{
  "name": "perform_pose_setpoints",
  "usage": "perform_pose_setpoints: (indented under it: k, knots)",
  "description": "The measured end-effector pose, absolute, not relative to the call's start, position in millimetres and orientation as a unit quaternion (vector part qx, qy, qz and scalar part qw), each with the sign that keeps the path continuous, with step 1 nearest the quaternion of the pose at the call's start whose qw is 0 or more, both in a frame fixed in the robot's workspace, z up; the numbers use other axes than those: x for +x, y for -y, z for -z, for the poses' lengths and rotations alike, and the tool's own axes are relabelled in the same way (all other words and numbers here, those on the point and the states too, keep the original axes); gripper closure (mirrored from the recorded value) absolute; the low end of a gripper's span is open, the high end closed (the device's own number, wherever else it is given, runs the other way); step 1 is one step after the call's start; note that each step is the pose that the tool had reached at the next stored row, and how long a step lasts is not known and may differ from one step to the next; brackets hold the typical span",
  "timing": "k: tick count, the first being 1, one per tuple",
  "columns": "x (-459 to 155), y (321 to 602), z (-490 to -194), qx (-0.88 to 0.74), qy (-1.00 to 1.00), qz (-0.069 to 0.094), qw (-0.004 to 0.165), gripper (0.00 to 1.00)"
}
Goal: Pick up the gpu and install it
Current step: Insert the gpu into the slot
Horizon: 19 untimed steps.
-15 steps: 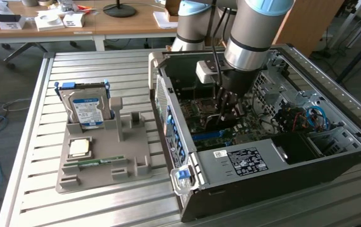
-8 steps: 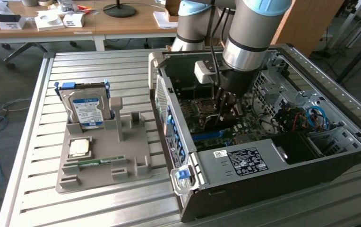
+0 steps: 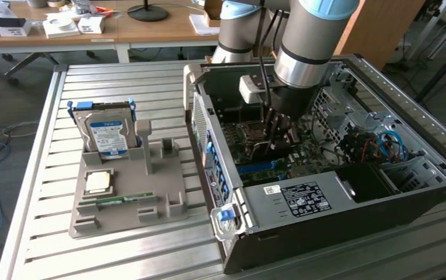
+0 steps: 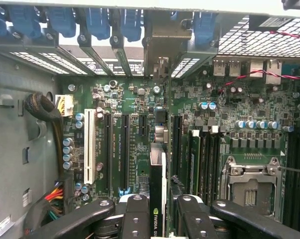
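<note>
Inside the open computer case (image 3: 301, 201), my gripper (image 3: 280, 139) reaches down over the green motherboard (image 4: 239, 109). In the wrist view the gpu (image 4: 157, 184) stands edge-on, a thin black card with a green logo, and my gripper (image 4: 160, 204) is shut on it. One black finger (image 4: 136, 211) presses on each side. The card runs in line with the black expansion slots (image 4: 124, 149), toward the metal bracket (image 4: 162, 40) at the case's rear wall. I cannot tell whether its edge sits in a slot.
On the slatted table (image 3: 44, 175) at the exterior view's left, a grey holder (image 3: 129, 213) carries a blue-labelled hard drive (image 3: 108, 135), a square chip (image 3: 98, 182) and a green memory stick (image 3: 122, 200). Cables (image 4: 45, 107), memory sticks (image 4: 202, 159) and the processor socket (image 4: 249, 186) crowd the board.
</note>
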<state>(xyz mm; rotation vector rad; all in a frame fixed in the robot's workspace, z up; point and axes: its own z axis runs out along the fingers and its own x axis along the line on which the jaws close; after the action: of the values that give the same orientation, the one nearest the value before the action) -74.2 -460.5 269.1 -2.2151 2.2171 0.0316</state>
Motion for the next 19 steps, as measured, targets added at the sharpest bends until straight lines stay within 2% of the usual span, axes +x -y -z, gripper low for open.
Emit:
perform_pose_setpoints:
  k: [19]
  knots:
    - [-74.3,460.5,-265.0,-0.707,-0.707,-0.010,0.004,0.74]
